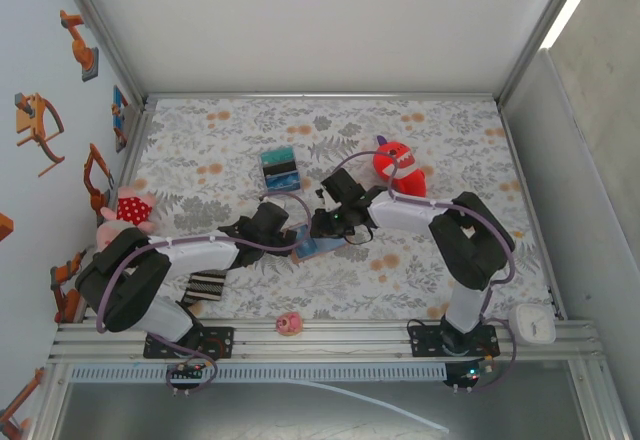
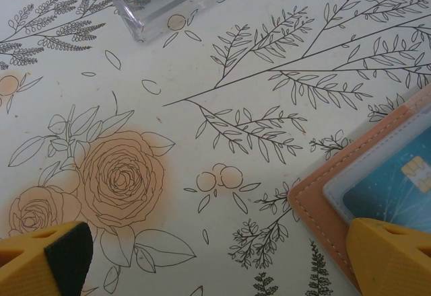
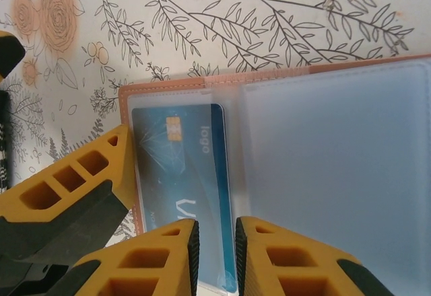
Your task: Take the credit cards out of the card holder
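Card holder [image 3: 316, 175] lies open flat on the tablecloth [image 2: 236, 74], mid-table between the two arms in the top view. Right gripper [image 3: 214, 259] sits right over its far part, at the fold side of the left pocket. Jaws are almost closed with a thin slit, and the long edge of the card [image 3: 182, 175] lines up with that slit. It isn't pinching the card, just hovering over it. Left gripper [image 2: 222, 262] is spread wide. One of its fingertips [image 2: 390, 259] is on the holder's corner, the other is well off on bare cloth. Holder is tan-brown and leather-like with a stitched border, rectangular with rounded corners. Inside are two frosted clear plastic pockets, the left with the card, the right looking blank. One card counted: glossy teal-blue, one gold chip, white "logo" print. It is mostly inside its sleeve. Gripper fingers are yellow plastic with cut-out ribs and dark pads. Cloth is white and matte, with line-drawn leaves and orange roses. One striped block [image 1: 280, 168] in a clear case lies farther back, apart from the holder. One red plush [image 1: 398, 165] is behind the right arm and one pink plush [image 1: 130, 210] is at the left edge.
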